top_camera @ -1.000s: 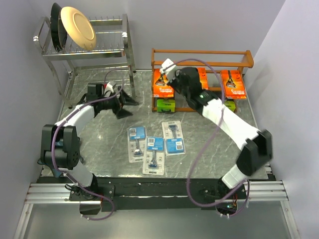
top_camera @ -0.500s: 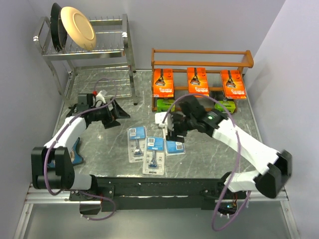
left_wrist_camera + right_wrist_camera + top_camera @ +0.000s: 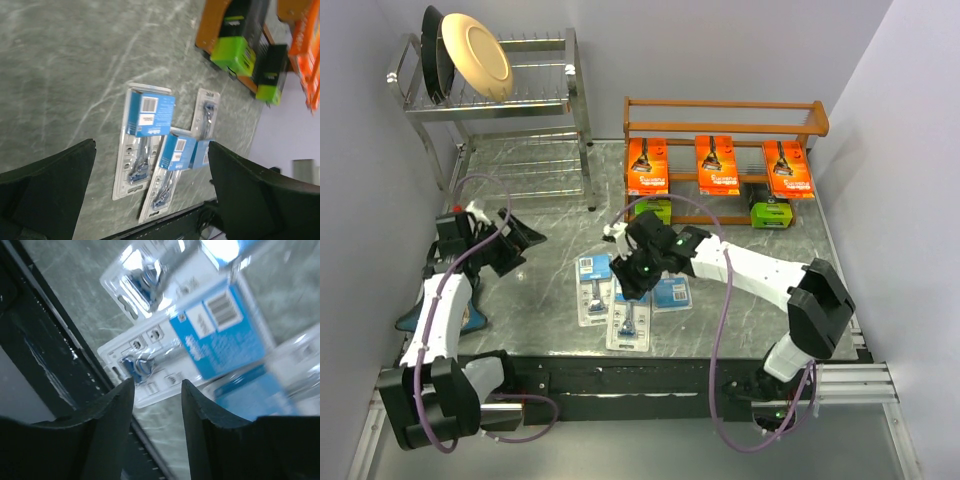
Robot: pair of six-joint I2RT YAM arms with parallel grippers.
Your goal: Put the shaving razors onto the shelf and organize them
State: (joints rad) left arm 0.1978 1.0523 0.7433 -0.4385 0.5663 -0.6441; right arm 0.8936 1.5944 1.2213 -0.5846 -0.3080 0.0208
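Three orange razor packs [image 3: 717, 163] stand in a row on the brown wooden shelf [image 3: 725, 104], with two green boxes [image 3: 770, 212] on the tier below. Three blue-and-clear blister cards [image 3: 595, 290] lie flat on the marble in front. My right gripper [image 3: 626, 280] hangs low over them, jaws partly open and empty; in its wrist view a card [image 3: 210, 335] lies just past the gripper [image 3: 157, 390]. My left gripper [image 3: 518, 245] stands wide open at the left, holding nothing. Its wrist view shows the gripper [image 3: 150, 192], the cards [image 3: 145, 135] and the green boxes [image 3: 235, 50].
A chrome dish rack [image 3: 570, 100] with plates stands at the back left. A blue dish [image 3: 472, 318] lies under the left arm by the table's left edge. The black front rail [image 3: 650, 372] runs just in front of the nearest card.
My right arm left the shelf, where the middle orange pack now shows, and swung down over the blister cards. My left arm drew back toward the left edge, jaws still open.
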